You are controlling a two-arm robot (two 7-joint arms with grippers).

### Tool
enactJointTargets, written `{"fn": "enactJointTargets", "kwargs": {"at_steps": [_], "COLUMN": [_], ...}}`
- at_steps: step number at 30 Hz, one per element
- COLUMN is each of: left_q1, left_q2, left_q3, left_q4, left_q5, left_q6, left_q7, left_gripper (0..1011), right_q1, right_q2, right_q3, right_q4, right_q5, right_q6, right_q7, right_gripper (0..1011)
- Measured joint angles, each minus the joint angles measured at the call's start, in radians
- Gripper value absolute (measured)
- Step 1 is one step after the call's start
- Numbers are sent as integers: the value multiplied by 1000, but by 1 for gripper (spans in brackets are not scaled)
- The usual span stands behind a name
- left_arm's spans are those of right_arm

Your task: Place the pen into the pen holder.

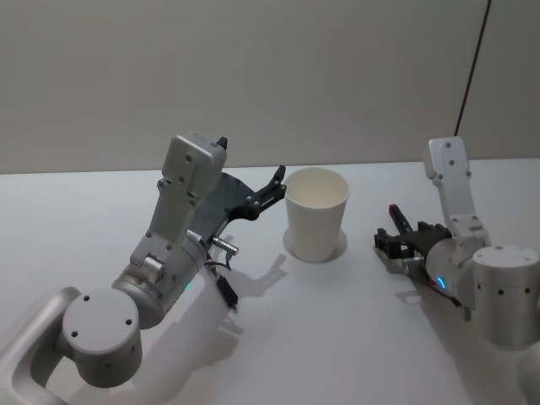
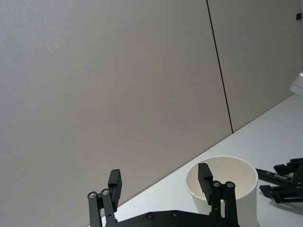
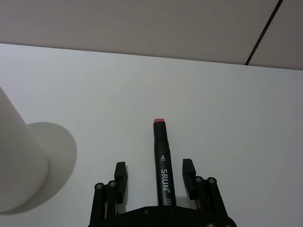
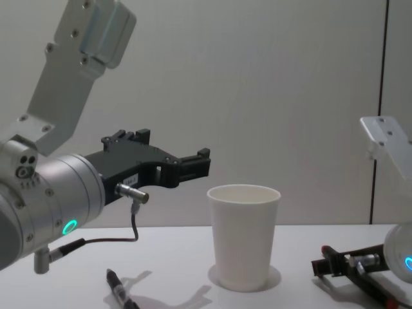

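The pen point(image 3: 161, 156) lies flat on the table point(image 1: 337, 337), near the pen holder point(image 1: 316, 215) and on its right side. Its red end points away from the right gripper point(image 3: 155, 182). This gripper is low at the table. Its fingers point(image 3: 120, 179) are open, one on each side of the black barrel without touching it, and they hold nothing.

The step in hand, as I judge it, is the grasp. To do it well, the jaws should close squarely on the middle of the barrel, so that the pen does not roll or swing when lifted. After this the pen must be turned upright, carried above the rolled rim and released low inside, because the paper cup looks light and a push may tip it.

The left gripper point(image 1: 272, 187) hangs in the air just beside the rim, on the cup's left, wide open and empty. The carrying path should keep clear of it.
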Motion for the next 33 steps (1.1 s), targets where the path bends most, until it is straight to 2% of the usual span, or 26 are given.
{"fn": "enactJointTargets", "kwargs": {"at_steps": [9, 20, 33], "left_q1": [0, 0, 0], "left_q2": [0, 0, 0], "left_q3": [0, 0, 0], "left_q4": [0, 0, 0], "left_q5": [0, 0, 0], "left_q6": [0, 0, 0], "left_q7": [0, 0, 0], "left_gripper": [1001, 1001, 1001], "right_q1": [0, -1, -2], "right_q2": [-1, -3, -14], "right_q3": [-2, 0, 15], "right_q4": [3, 4, 7], "right_q5": [-2, -2, 38], "right_q6": [0, -1, -5], "right_q7": [-1, -1, -46], "right_gripper": [642, 576, 494]}}
